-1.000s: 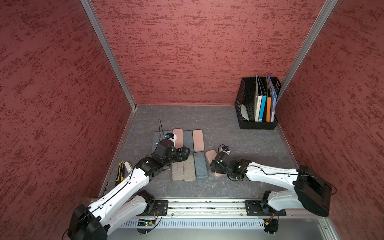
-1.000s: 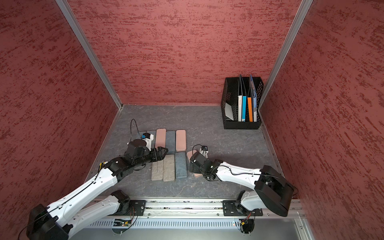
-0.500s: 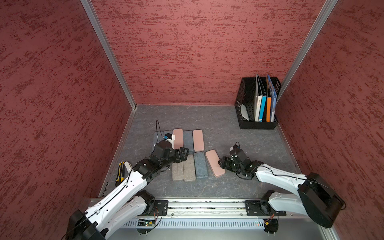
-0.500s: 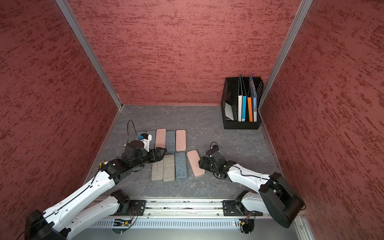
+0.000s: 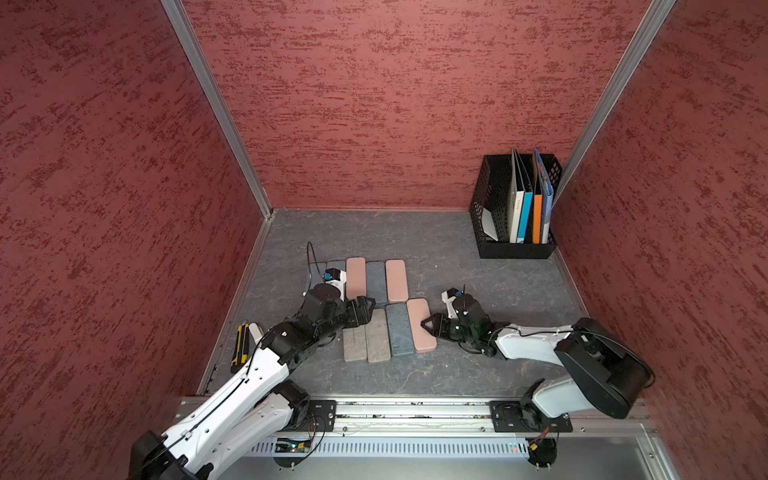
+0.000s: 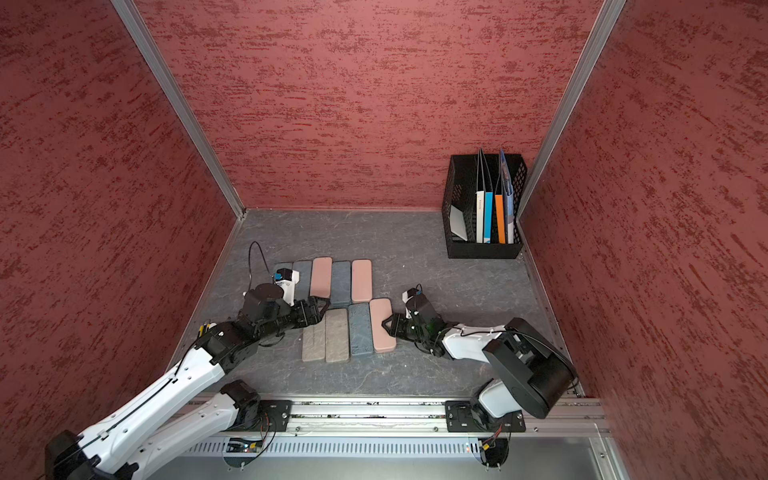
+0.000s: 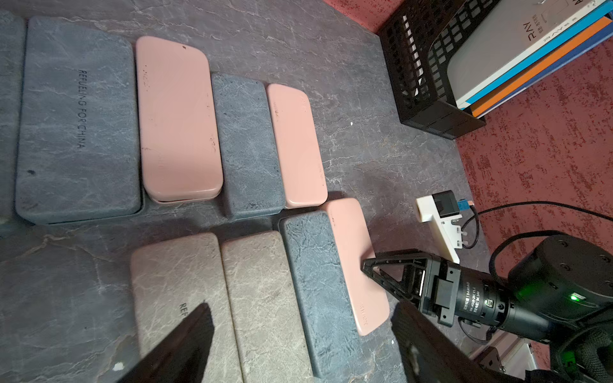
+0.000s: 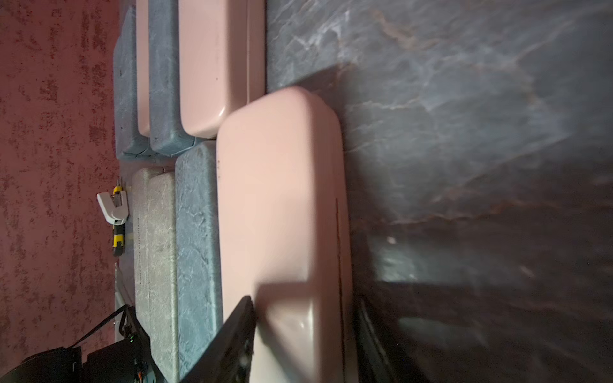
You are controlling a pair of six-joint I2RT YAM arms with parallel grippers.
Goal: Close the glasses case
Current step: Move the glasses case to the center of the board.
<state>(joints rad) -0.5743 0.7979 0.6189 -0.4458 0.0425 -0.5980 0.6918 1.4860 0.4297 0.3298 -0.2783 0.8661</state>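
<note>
Hovering left of the pink glasses case, left end effector spread wide and empty, pink glasses case lying lid-up on the counter, right end effector straddling the case's right edge, grip contact cannot tell.

White shells, black joints, thin black cables on left arm and right arm; black triangular-framed right gripper.

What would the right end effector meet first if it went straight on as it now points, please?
The pink case in the near row: the right end effector points at its long side, one finger over the lid, so contact would likely come almost at once.
</note>
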